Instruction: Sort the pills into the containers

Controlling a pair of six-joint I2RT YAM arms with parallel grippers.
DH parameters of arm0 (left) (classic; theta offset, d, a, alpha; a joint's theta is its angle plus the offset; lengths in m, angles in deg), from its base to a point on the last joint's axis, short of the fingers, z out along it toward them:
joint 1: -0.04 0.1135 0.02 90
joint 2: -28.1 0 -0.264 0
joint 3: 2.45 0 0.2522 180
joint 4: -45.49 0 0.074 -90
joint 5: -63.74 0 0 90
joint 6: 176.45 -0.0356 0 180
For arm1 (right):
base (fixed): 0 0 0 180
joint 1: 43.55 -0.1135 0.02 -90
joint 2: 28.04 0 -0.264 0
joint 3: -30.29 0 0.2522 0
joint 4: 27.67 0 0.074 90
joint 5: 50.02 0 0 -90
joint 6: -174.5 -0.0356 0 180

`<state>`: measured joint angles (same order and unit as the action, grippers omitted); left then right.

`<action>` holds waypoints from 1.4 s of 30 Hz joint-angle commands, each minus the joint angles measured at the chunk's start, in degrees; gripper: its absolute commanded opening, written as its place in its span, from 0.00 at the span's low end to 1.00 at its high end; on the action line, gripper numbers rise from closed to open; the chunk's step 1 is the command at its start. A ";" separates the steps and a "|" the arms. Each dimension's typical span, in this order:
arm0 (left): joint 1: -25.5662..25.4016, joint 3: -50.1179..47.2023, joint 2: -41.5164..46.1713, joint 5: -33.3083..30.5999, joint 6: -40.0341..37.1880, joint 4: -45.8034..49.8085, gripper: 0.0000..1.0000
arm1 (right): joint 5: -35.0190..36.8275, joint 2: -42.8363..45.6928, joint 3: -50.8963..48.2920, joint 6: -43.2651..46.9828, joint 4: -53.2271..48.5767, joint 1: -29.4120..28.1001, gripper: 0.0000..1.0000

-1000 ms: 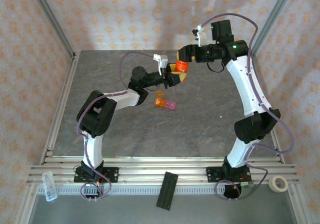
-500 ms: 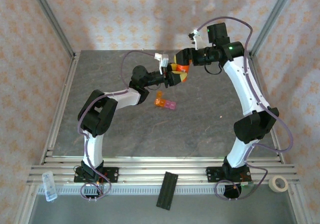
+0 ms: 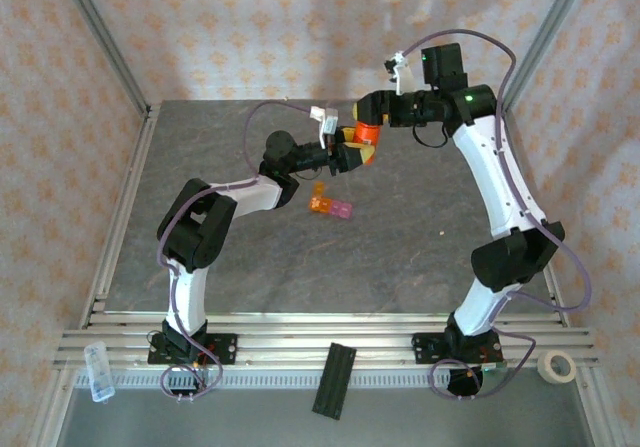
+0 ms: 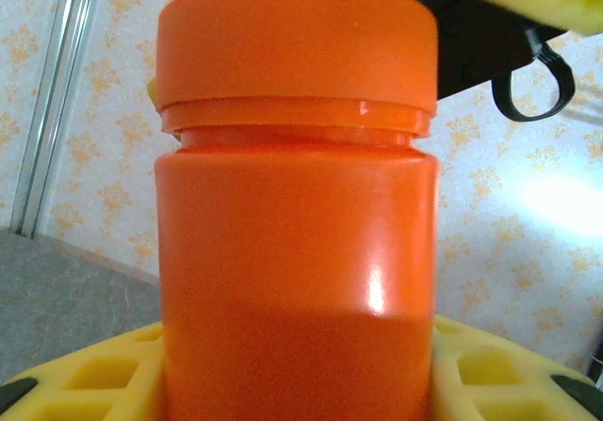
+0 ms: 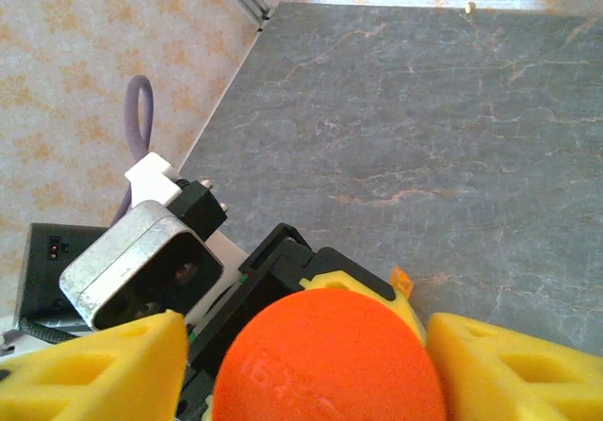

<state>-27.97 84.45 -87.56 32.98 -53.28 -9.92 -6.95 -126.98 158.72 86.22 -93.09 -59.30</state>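
At the far left, a small clear vial (image 3: 97,370) lies on the rail in front of the worktop (image 3: 400,257). The left arm (image 3: 205,222) reaches up and inward from its base toward the middle of the grey slab. The containers (image 3: 330,207), 1 short strip of joined cells, lie flat on the worktop just below that arm's wrist. The strip's orange end points left and its pink end right, and it touches neither gripper. In front of the worktop, between the 2 arm bases, a black bar (image 3: 334,379) lies tilted across the rail.

The left gripper (image 3: 355,154) is closed on the lower body of an orange bottle (image 4: 297,251). In the left wrist view its yellow fingers (image 4: 490,383) press against both sides of the bottle, which stands upright in them above the worktop. The bottle's cap (image 5: 330,364) is on.

The right gripper (image 3: 368,117) sits over the cap from the right. Its yellow fingers (image 5: 94,369) flank the cap. 1 meets the cap's edge and the other shows a thin gap, so I cannot tell whether it is clamped.

Further right, 1 pale speck (image 3: 443,233), perhaps a pill, lies alone on the bare worktop, well apart from the containers. A roll of tape (image 3: 557,366) rests at the near right corner.
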 commanded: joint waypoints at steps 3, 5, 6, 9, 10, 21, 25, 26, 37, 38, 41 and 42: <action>0.23 1.74 -0.27 1.05 0.59 -2.77 0.00 | -0.50 1.64 -1.91 -0.03 0.84 -0.07 0.55; 0.15 1.83 -0.26 1.05 0.63 -2.82 0.00 | -0.65 1.56 -2.88 0.05 0.88 -0.06 0.47; 0.14 1.85 -0.32 1.01 0.60 -2.74 0.00 | -0.44 1.66 -3.33 -0.17 1.10 -0.02 0.42; 0.11 1.68 -0.12 0.29 0.22 -2.72 0.00 | 0.32 2.12 -4.84 -1.02 2.04 -0.10 0.34; 0.03 1.37 0.12 -0.30 -0.34 -2.54 0.00 | 0.74 2.49 -5.77 -1.47 2.79 -0.28 0.32; -5.62 -10.56 10.30 -28.13 -26.62 2.02 0.00 | 25.19 10.82 -30.36 -18.58 24.95 -7.81 0.21; -9.27 -12.43 10.85 -37.00 -31.89 0.60 0.00 | 31.40 13.76 -42.34 -27.22 38.53 -11.09 0.21; -9.94 -12.56 10.59 -38.10 -32.31 0.00 0.00 | 32.43 14.25 -44.52 -28.74 41.34 -11.73 0.21; -12.32 -11.68 7.38 -42.99 -30.96 -1.75 0.00 | 35.05 14.34 -42.19 -31.91 41.89 -13.21 0.26; -12.02 -11.58 7.33 -42.64 -30.54 -1.67 0.00 | 33.95 14.23 -40.53 -31.39 40.60 -12.58 0.29; -10.32 -11.35 7.03 -40.72 -27.76 -1.59 0.00 | 28.83 14.12 -34.81 -30.45 36.81 -9.18 0.45; -9.57 -11.21 7.00 -40.03 -26.67 -1.54 0.00 | 26.46 14.30 -32.74 -30.14 35.73 -7.88 0.52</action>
<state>-37.94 70.73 -82.20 -10.19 -81.63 -4.89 26.25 -112.33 121.10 54.66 -52.55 -69.07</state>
